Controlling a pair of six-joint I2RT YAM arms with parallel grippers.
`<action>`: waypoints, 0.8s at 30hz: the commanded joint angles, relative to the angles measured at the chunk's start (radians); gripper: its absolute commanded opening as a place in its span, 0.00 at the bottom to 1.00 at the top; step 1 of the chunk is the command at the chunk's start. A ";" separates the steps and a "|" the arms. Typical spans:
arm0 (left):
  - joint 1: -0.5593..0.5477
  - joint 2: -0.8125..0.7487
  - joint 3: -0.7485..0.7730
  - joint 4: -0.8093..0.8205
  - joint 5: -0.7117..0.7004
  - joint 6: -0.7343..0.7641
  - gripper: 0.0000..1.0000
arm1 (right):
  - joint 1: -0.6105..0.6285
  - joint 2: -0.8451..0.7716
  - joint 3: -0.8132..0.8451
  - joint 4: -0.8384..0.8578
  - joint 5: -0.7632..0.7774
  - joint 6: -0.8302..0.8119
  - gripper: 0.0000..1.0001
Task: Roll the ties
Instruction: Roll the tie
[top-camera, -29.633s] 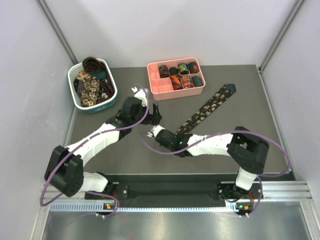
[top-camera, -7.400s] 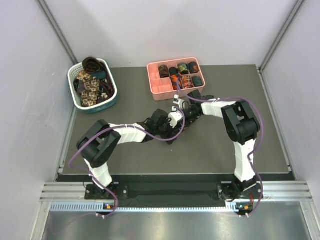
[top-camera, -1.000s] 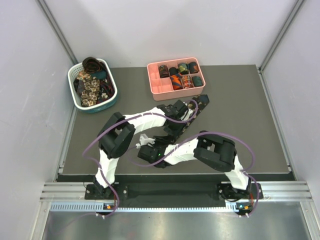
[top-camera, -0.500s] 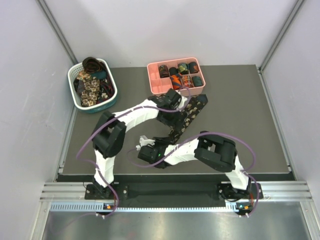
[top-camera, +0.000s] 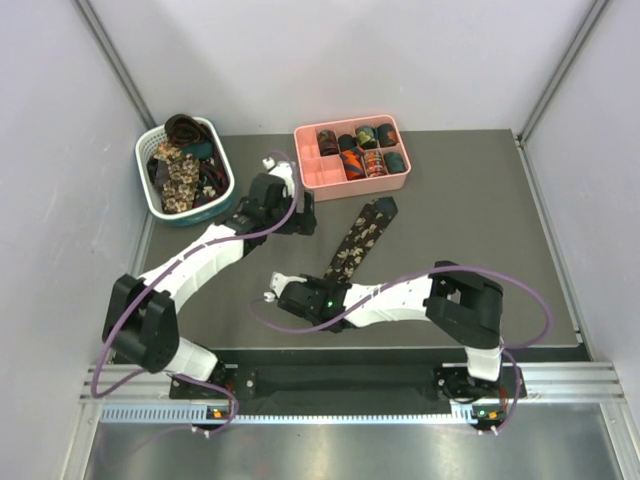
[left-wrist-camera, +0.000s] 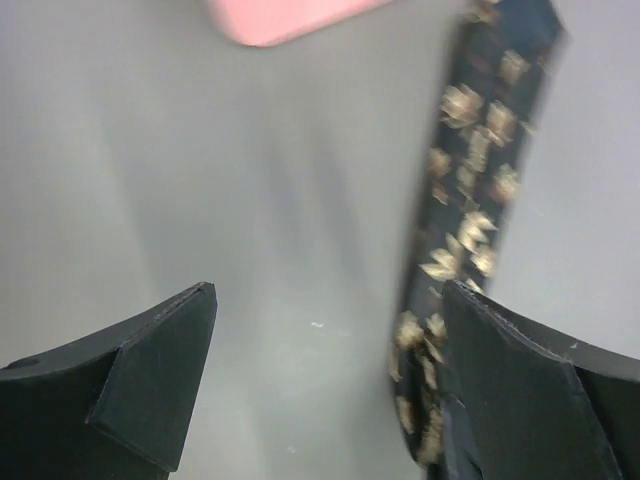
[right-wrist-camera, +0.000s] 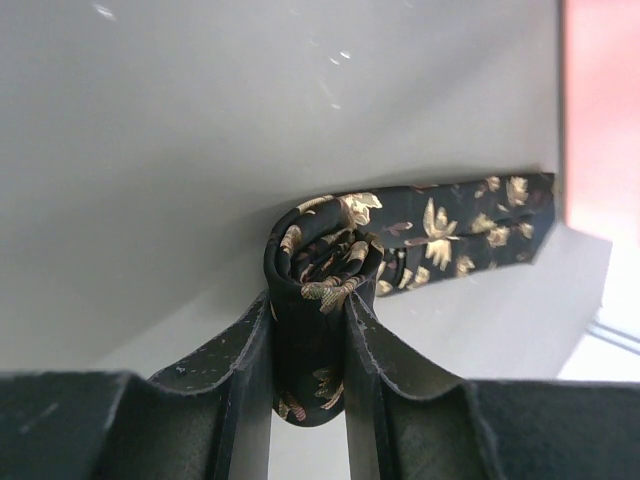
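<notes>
A dark tie with beige floral print (top-camera: 360, 235) lies slantwise on the table below the pink tray. Its near end is wound into a small coil (right-wrist-camera: 322, 255). My right gripper (right-wrist-camera: 310, 330) is shut on that coil, and the free strip (right-wrist-camera: 470, 225) runs off to the right; in the top view this gripper (top-camera: 322, 287) sits at the tie's near end. My left gripper (top-camera: 298, 215) is open and empty, left of the tie's far end. In the left wrist view it (left-wrist-camera: 330, 300) hangs over bare table with the tie (left-wrist-camera: 465, 160) beside the right finger (left-wrist-camera: 540, 390).
The pink divided tray (top-camera: 350, 183) at the back holds several coiled ties (top-camera: 365, 150); its corner (left-wrist-camera: 290, 15) shows in the left wrist view. A white-and-teal basket (top-camera: 222, 205) with loose ties (top-camera: 180, 172) stands at the back left. Grey walls enclose the table.
My left arm has swung left, off the tie, and now hovers beside it. The tie's strip has shifted a little left. My right gripper keeps its hold on the coil.
</notes>
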 joint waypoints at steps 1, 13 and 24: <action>0.023 -0.107 -0.102 0.182 -0.104 -0.057 0.99 | -0.019 -0.079 -0.016 0.022 -0.124 0.005 0.00; 0.046 -0.325 -0.317 0.252 -0.429 -0.224 0.99 | -0.177 -0.204 -0.034 0.001 -0.503 0.040 0.00; 0.049 -0.325 -0.409 0.286 -0.288 -0.180 0.99 | -0.351 -0.211 -0.031 -0.012 -0.867 0.100 0.00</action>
